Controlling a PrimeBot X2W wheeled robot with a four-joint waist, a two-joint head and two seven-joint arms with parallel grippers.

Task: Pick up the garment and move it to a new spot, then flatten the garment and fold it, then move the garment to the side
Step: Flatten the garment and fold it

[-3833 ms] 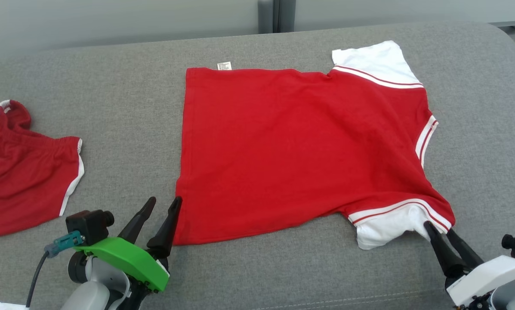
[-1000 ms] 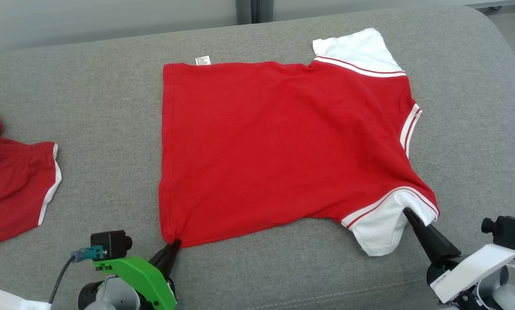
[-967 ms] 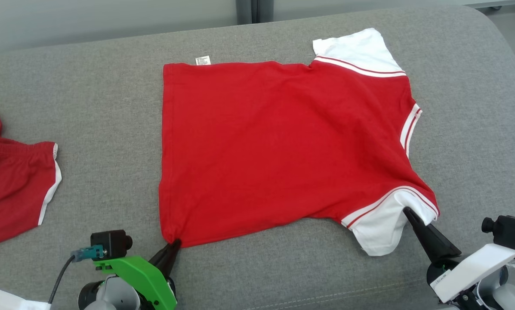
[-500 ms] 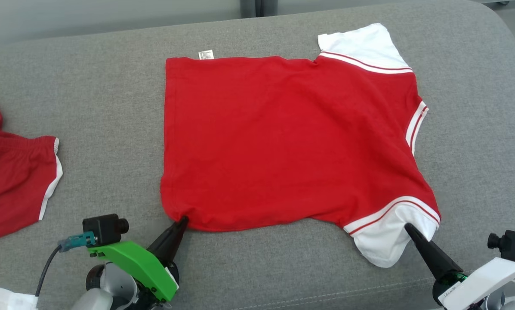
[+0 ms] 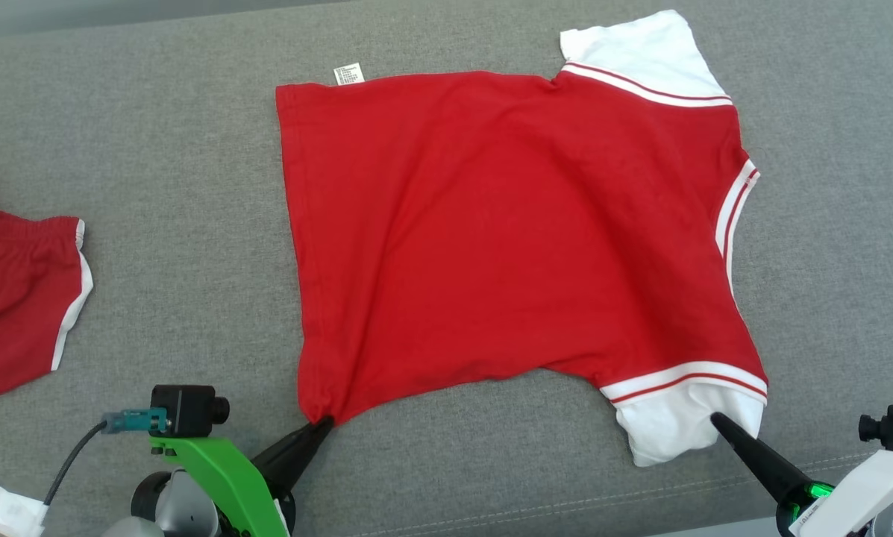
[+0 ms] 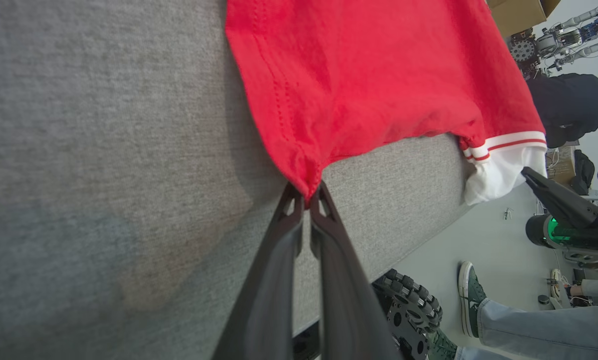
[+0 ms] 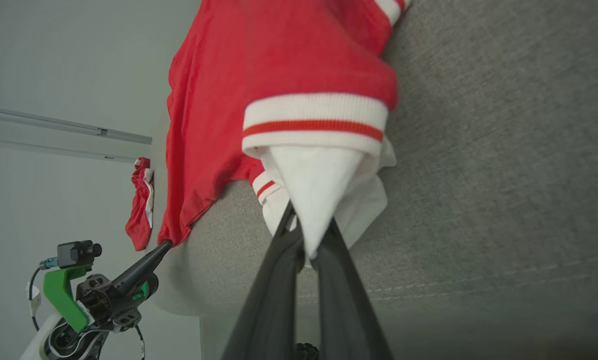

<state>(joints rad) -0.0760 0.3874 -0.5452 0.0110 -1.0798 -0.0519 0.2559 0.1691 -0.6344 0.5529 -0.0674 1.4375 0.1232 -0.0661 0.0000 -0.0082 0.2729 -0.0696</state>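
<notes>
A: Where's the red shirt [image 5: 506,224]?
B: Spread out on the grey cushion [image 5: 155,186], mid head view; hem towards the robot's left, neck end towards its right; a white label [image 5: 348,73] pokes out at the far hem corner; the far sleeve lies flat at the far right.
A: Left gripper [image 5: 325,422]?
B: Clenched; grasping the near hem corner; the left wrist view has red cloth pinched between both fingertips, bunched to a point; creases fan out from there.
A: Right gripper [image 5: 717,419]?
B: Clamped too; grasping the near white sleeve [image 5: 677,425]; in the right wrist view the white cloth is drawn into a cone between the fingers; the striped red-and-white band sits just past the grip.
A: Near edge off the cushion?
B: The two gripped spots look tugged up a little; how far, cannot tell; the rest of the shirt lies on the cushion.
A: Anything else?
B: Red shorts [image 5: 13,298] with white trim at the cushion's left edge, well apart from the shirt; in the left wrist view a person's dark shoe [image 6: 468,295] and a jeans leg on the floor, near a black treaded wheel [image 6: 411,310].
</notes>
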